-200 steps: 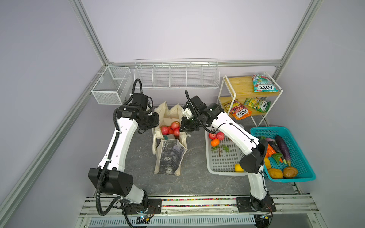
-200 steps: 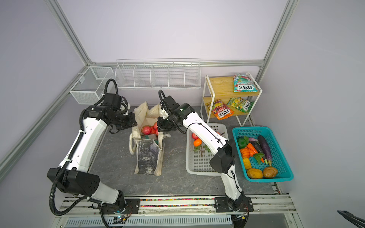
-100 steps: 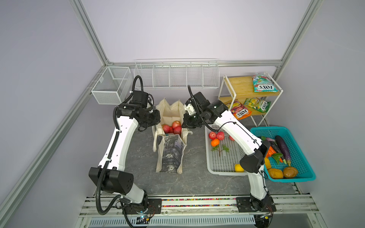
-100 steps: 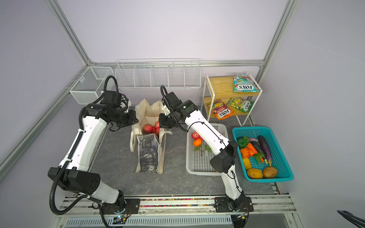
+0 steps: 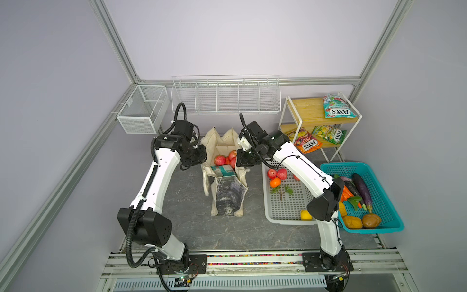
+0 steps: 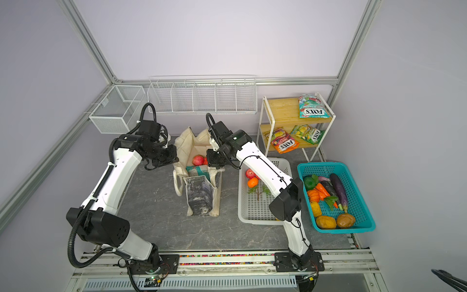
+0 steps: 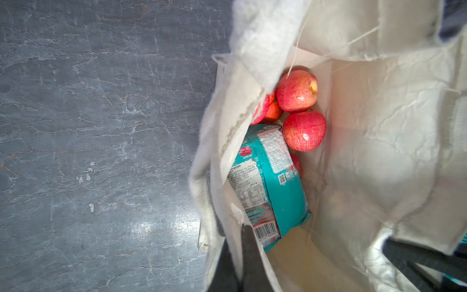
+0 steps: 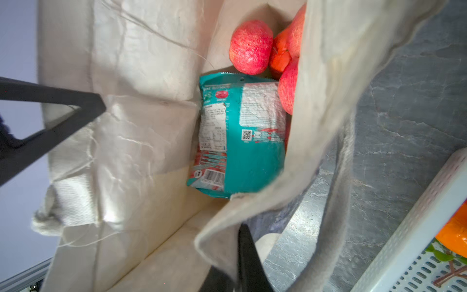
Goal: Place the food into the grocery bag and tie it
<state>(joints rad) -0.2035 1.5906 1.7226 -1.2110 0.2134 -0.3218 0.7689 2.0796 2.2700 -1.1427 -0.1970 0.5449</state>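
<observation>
Both arms hold the grocery bag (image 5: 228, 194) open on the table (image 5: 187, 227), nearer its rear edge: the left gripper (image 7: 235, 242) stays pinched tight on the left of the cream rim, the right gripper (image 8: 231, 252) narrow on the opposite side, cloth between its jaws. Red apples (image 7: 295, 91) and a teal FOX'S packet (image 7: 267, 182) lie inside. Since a second ago the bag stands slightly nearer the rear, its mouth still spread

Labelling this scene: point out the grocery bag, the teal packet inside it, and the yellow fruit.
grocery bag (image 5: 228, 194): in a top view, printed front panel.
teal packet (image 7: 285, 199): left wrist view, plain teal back.
yellow fruit (image 5: 305, 215): in a top view, visible top.
</observation>
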